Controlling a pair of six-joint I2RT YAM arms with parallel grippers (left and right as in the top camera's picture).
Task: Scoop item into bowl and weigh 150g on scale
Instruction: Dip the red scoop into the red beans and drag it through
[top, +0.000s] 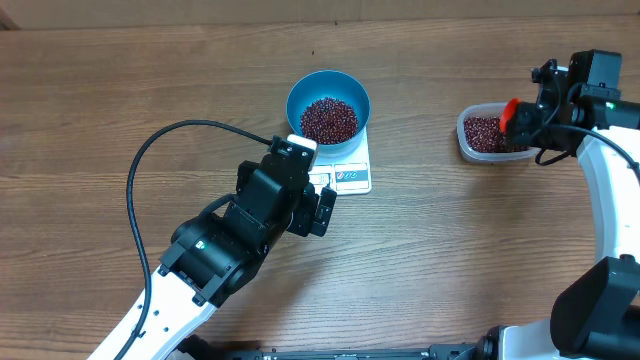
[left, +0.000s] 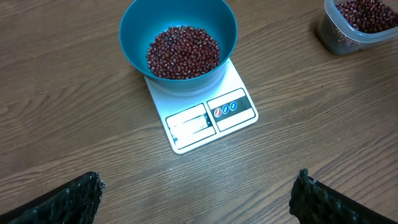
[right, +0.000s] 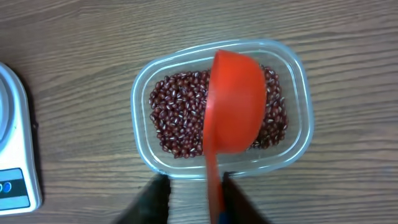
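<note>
Beans (right: 177, 115) are filling the clear tub (right: 138, 99) directly beneath the right gripper (right: 199, 196). Its two dark fingers (right: 152, 199) are pinching the thin handle of a red scoop (right: 233, 102). The scoop's cup is hanging over the middle of the tub with its smooth rounded side facing the wrist camera, so I cannot tell whether it is carrying anything. Seen from overhead, this tub is sitting toward the right side of the wooden table (top: 150, 80), well apart from the scale (top: 352, 178).

The left gripper (left: 199, 198) is standing wide open and gripping nothing, its fingertips hanging over bare wood near the scale's display edge. That white scale is lying flat, with its display window and button panel facing this gripper; the reading is too small to make out. A blue bowl (left: 134, 37) is sitting on the scale's far part and overhanging it. More beans are covering the bowl's floor, well below its rim.
</note>
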